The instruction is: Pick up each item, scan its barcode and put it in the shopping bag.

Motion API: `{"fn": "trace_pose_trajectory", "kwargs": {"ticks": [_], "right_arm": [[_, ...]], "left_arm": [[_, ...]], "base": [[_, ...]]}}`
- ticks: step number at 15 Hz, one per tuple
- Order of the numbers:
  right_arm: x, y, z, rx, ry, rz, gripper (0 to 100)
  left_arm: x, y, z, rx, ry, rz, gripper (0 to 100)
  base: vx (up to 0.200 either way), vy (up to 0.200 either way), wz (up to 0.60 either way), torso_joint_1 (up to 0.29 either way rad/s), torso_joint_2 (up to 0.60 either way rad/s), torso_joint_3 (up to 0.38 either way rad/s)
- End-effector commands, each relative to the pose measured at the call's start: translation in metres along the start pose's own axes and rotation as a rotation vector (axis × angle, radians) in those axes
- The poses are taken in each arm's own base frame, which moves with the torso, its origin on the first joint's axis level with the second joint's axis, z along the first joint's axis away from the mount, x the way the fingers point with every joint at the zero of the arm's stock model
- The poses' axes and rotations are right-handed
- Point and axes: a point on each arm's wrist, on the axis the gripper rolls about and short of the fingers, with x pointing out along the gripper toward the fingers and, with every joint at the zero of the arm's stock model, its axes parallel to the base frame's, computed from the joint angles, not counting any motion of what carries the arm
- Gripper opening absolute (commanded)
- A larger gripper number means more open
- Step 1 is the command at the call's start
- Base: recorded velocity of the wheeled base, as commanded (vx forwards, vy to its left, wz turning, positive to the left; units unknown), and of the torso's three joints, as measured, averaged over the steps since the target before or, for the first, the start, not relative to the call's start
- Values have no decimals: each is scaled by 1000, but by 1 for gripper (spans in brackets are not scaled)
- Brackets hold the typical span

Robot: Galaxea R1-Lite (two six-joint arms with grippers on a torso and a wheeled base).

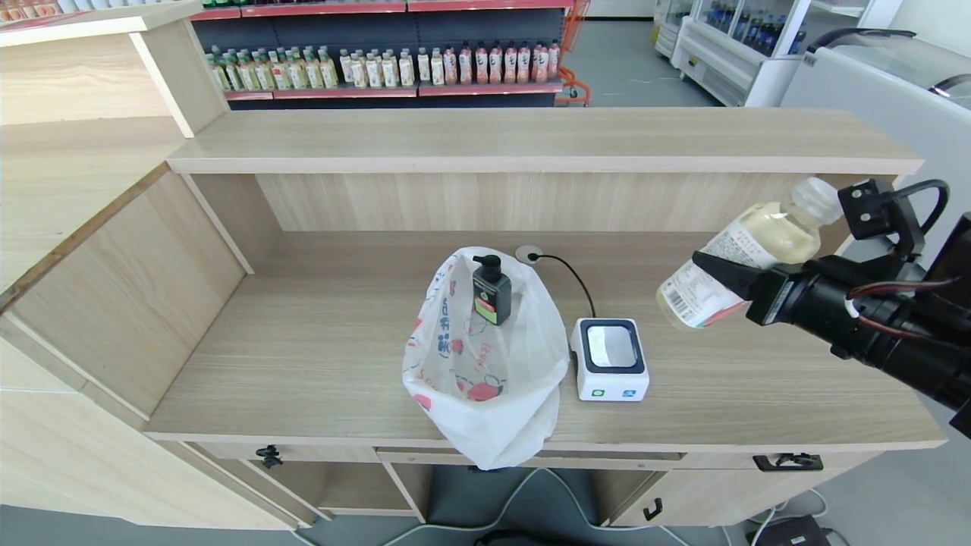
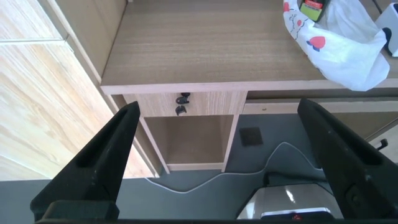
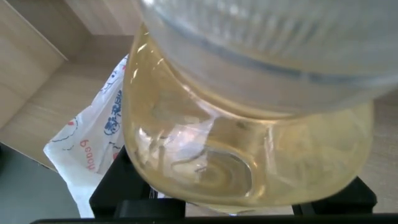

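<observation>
Drink bottle (image 1: 766,235), clear with pale liquid and a white cap, hung tilted at the right of the head view, above the counter (image 1: 303,356) and to the right of the scanner (image 1: 611,356). The right gripper (image 1: 730,279) was clamped across its labelled lower half. Its barcode, plain from the head camera, faced upward, so a scan could fail unless the wrist turned that patch down to the scanner glass. The smooth bottle might also slip in such a turn. At mid-frame the shopping bag (image 1: 485,379) held a black pump bottle (image 1: 491,292) and drooped over the counter's front edge, so a careless drop could drag it off. From the right wrist, the liquid showed close up with the bag beyond. From the left wrist, the left gripper (image 2: 217,112) had its fingers spread wide, holding nothing, above counter height before the counter's front.
</observation>
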Motion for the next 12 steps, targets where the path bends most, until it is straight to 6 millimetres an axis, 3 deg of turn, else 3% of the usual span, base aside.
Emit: {"fn": "trace_pose_trajectory", "kwargs": {"ticks": [1,3,5,12], "right_arm": [[-1,9,12,12,-32,32,0],[5,18,25,25,-31,66,0],[9,25,24,32,-4,92,0],[21,27,-33,-5,151,126,0]], "left_arm": [[0,0,0,1,0,-1,100],[0,0,0,1,0,-1,100],[0,0,0,-2,0,-1,100],[0,0,0,-2,0,-1,100]], "base": [[0,200,0,-7,-17,7],[0,200,0,19,7,-5],[0,200,0,-5,2,2],[0,0,0,0,0,0]]}}
